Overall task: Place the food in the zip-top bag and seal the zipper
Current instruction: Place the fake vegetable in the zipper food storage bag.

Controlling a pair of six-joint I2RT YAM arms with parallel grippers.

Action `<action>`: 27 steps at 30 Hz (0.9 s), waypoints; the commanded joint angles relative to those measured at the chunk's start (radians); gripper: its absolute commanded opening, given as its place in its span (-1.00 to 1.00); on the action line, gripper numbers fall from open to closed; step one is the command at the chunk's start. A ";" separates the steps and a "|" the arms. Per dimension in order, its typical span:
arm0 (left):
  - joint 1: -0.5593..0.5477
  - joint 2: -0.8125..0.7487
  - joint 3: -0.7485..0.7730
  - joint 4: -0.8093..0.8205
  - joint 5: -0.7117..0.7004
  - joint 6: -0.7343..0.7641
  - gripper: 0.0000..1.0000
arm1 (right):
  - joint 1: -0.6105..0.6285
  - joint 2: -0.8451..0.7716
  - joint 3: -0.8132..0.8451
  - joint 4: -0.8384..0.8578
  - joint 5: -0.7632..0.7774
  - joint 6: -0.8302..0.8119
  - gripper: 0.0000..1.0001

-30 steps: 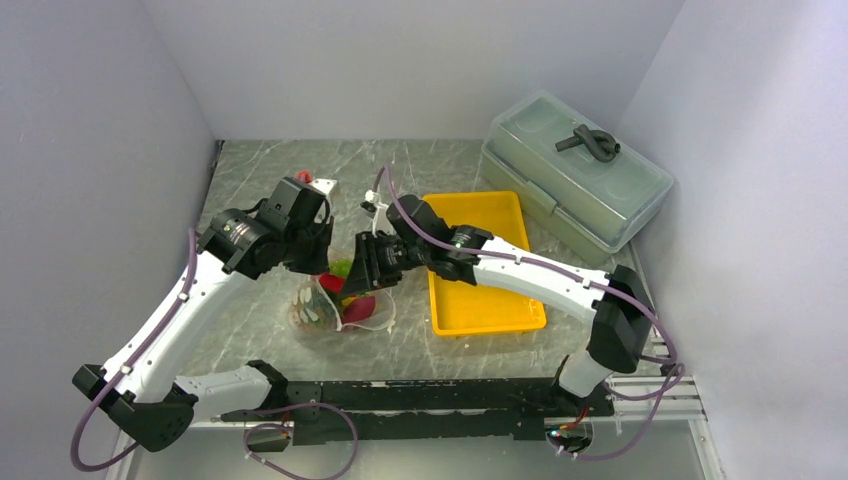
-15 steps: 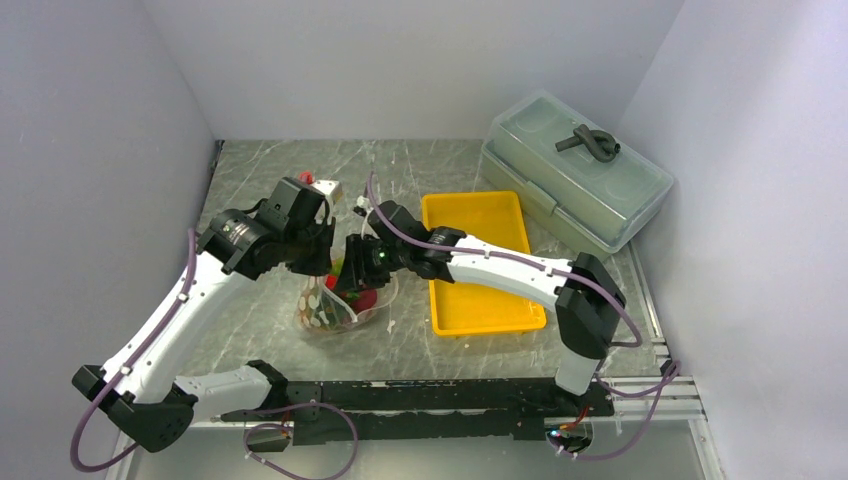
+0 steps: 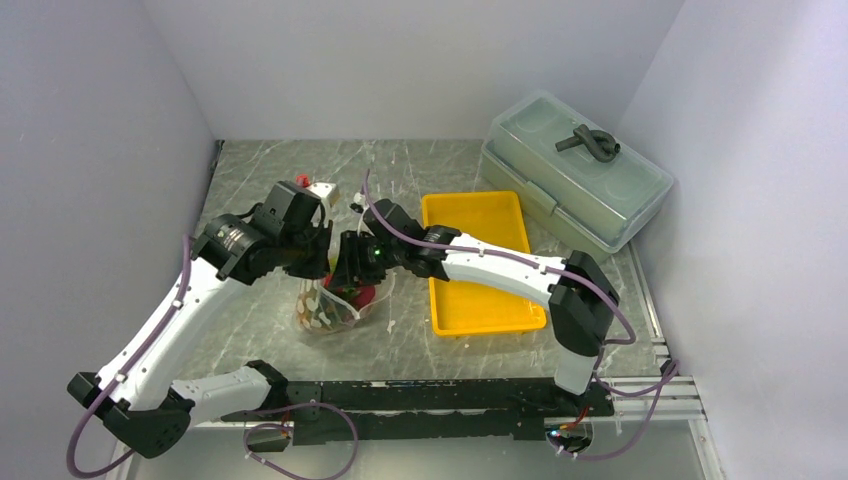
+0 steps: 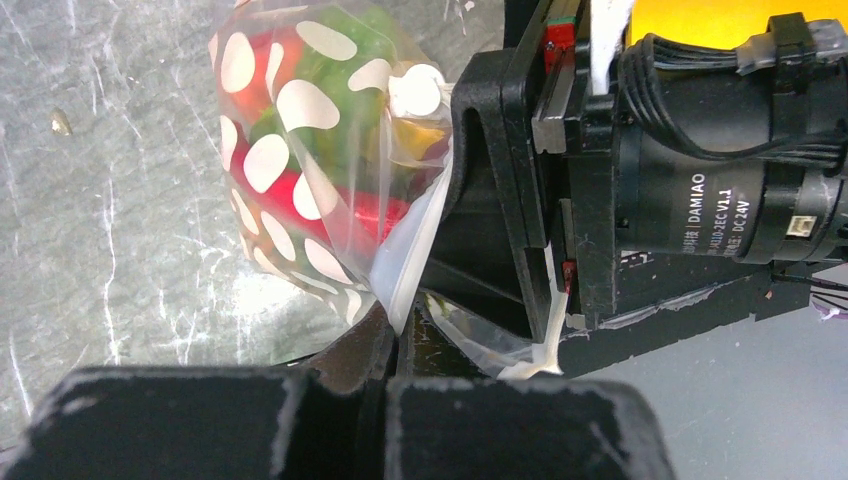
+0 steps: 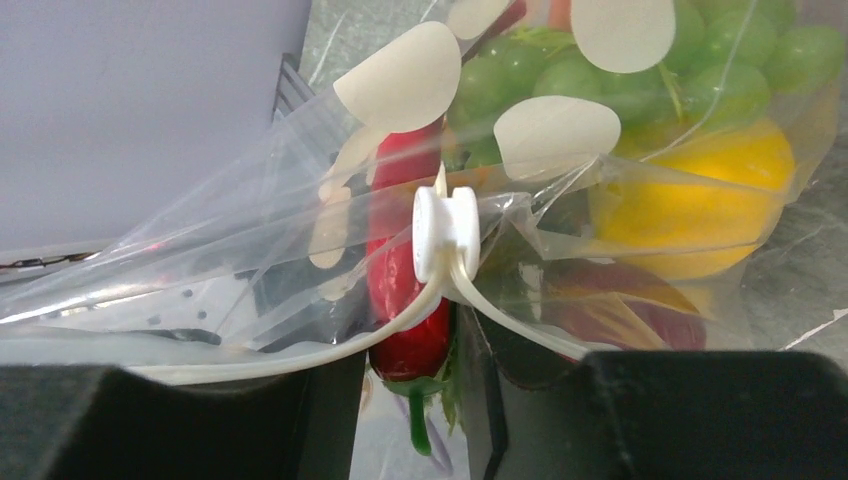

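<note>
Clear soft plastic, printed with white dots: the zip-top bag (image 3: 333, 305) sits at centre-left of the overhead view, with the toy food already inside, namely a green grape bunch (image 5: 560, 80), yellow lemon (image 5: 700, 190) and red chili pepper (image 5: 405, 300). We see the left gripper (image 4: 390, 345) clamped tight on the whitish zipper strip (image 4: 410, 260). The right gripper (image 5: 410, 400) stands partly open astride the strip, below a white round slider (image 5: 445, 232), gripping nothing we can discern. We judge sealing to be in hand. Next, the right jaws must pinch the slider and draw it along while the left keeps the strip taut.
</note>
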 commanded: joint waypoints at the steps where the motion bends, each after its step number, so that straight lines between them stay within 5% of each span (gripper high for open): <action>1: 0.000 -0.027 0.007 0.049 0.004 -0.011 -1.00 | -0.003 -0.056 0.009 0.038 0.040 -0.024 -0.10; 11: 0.000 -0.022 0.006 0.029 -0.035 -0.012 -1.00 | -0.002 -0.147 -0.021 0.004 0.070 -0.072 0.11; 27: 0.000 0.000 0.024 0.010 -0.046 -0.004 -1.00 | -0.002 -0.371 -0.169 0.034 0.052 -0.271 0.14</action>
